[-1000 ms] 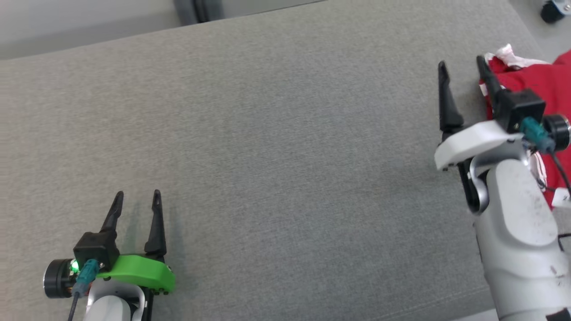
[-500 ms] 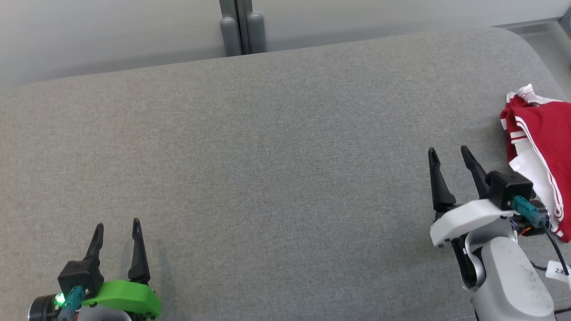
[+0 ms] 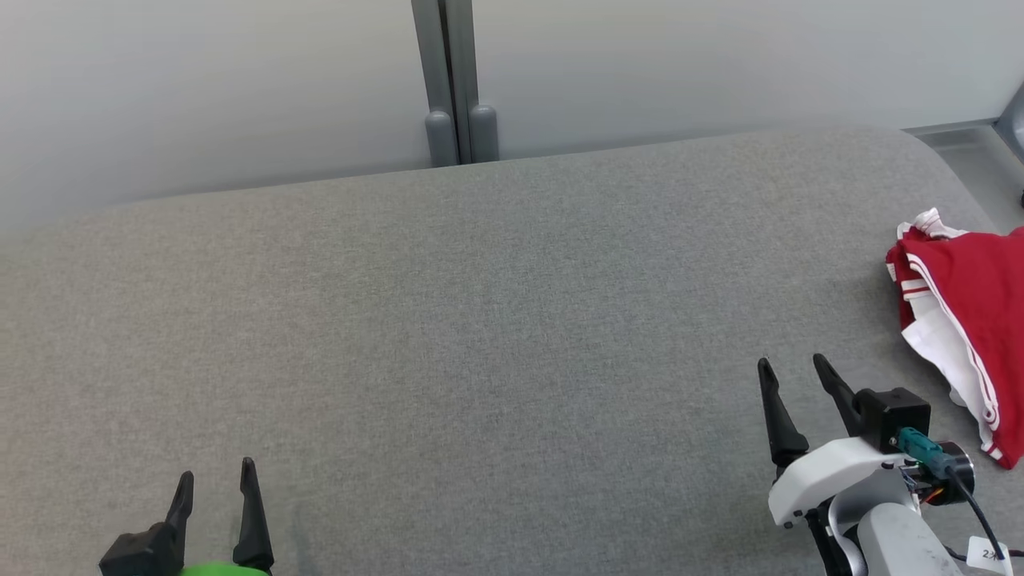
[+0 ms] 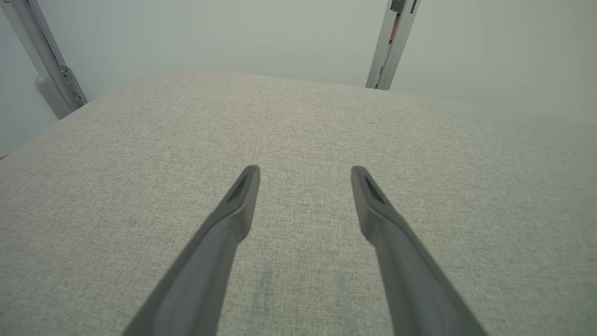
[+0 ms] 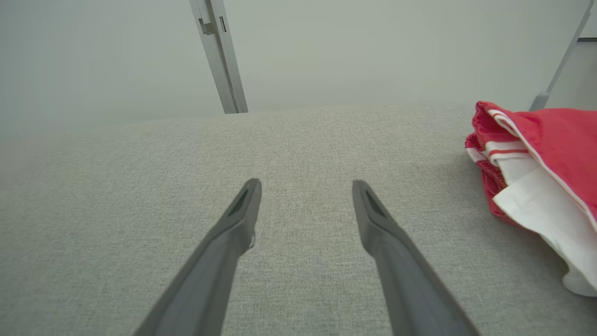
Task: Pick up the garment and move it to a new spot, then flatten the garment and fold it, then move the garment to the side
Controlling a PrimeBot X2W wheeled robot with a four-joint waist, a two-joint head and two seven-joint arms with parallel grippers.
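Red garment (image 3: pixel 972 304), partly out of view, seemingly lies long axis near-to-far; both jaws apart.

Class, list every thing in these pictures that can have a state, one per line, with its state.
garment: loosely folded, lying on the grey surface, unheld
left gripper: jaws open, empty
right gripper: jaws open, empty, beside the garment, not touching

right gripper (image 5: pixel 305 183) over grey fabric surface (image 5: pixel 116 196), two dark fingers spread wide, red garment with white trim (image 5: pixel 545 135) bunched at right, apart from fingers, grey metal post (image 5: pixel 219 56) behind
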